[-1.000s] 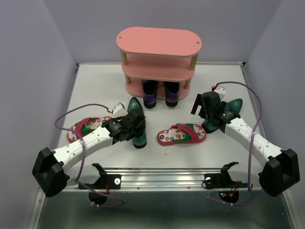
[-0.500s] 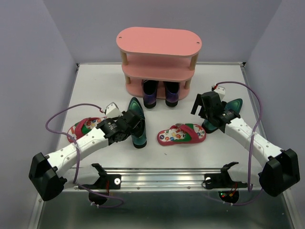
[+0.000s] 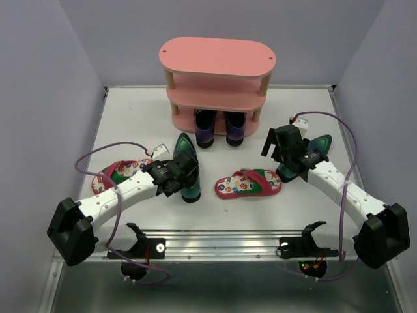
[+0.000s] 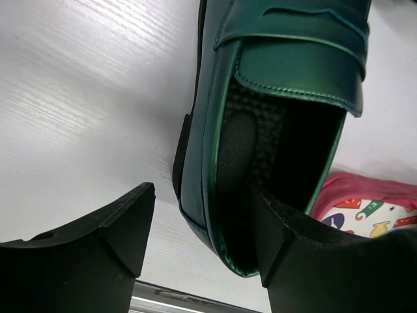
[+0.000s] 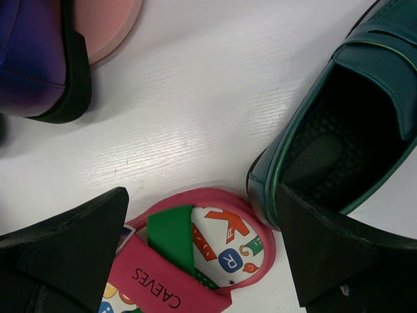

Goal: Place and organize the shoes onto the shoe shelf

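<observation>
My left gripper is open over the heel of a dark-green loafer. One finger reaches into the shoe's mouth and the other finger stands off its outer side. My right gripper hangs open above the end of a red flip-flop, beside the second green loafer. Two purple loafers stand on the bottom tier of the pink shoe shelf. Another red flip-flop lies under my left arm.
The shelf's upper two boards carry nothing. Grey walls close in the table on three sides. A metal rail runs along the near edge between the arm bases. A purple cable loops over the right arm.
My left arm swung slightly left and came back, its jaws widening and narrowing again round the green loafer's heel. The shoe and my right arm have stayed put.
</observation>
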### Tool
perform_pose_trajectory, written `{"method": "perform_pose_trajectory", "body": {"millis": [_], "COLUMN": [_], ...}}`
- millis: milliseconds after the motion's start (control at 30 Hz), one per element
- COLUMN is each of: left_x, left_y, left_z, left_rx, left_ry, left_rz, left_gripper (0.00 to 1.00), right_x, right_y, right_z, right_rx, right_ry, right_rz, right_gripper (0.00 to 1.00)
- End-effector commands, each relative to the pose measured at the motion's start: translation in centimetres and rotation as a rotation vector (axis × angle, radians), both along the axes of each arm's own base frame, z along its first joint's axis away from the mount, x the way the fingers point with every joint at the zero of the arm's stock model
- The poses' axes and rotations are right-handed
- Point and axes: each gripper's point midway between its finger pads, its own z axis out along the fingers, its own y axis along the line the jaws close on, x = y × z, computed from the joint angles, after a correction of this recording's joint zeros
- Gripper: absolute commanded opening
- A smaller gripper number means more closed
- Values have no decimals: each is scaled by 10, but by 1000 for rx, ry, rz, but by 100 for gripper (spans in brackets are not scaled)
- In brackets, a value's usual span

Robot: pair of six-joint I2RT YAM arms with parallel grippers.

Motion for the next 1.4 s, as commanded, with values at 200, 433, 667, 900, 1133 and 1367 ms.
{"method": "perform_pose_trajectory", "body": {"millis": [200,433,667,900,1133,1367], "left_x": [-5,-4,-24,-18,31,68], "left_y": [-6,25,49,47,29,2], "left_z": [-26,25,55,85,165,204], "left_rx": [33,102,143,63,143,245], "left_ry": [93,13,46,-46,-268,-312], "left_rz": [-48,47,56,51,-118,-285], "left_gripper": [40,0,0,0,0,0], "right_x": [9,9,11,12,14,13], "right_y": [6,5,9,10,11,9], "right_z": [15,13,13,12,15,21], "right_rx": [19,16,26,29,30,26], "right_ry": [-58,-55,-54,-55,-60,-71], "right_rz": [8,9,20,24,25,22], "right_gripper": [100,100,100,100,100,100]}}
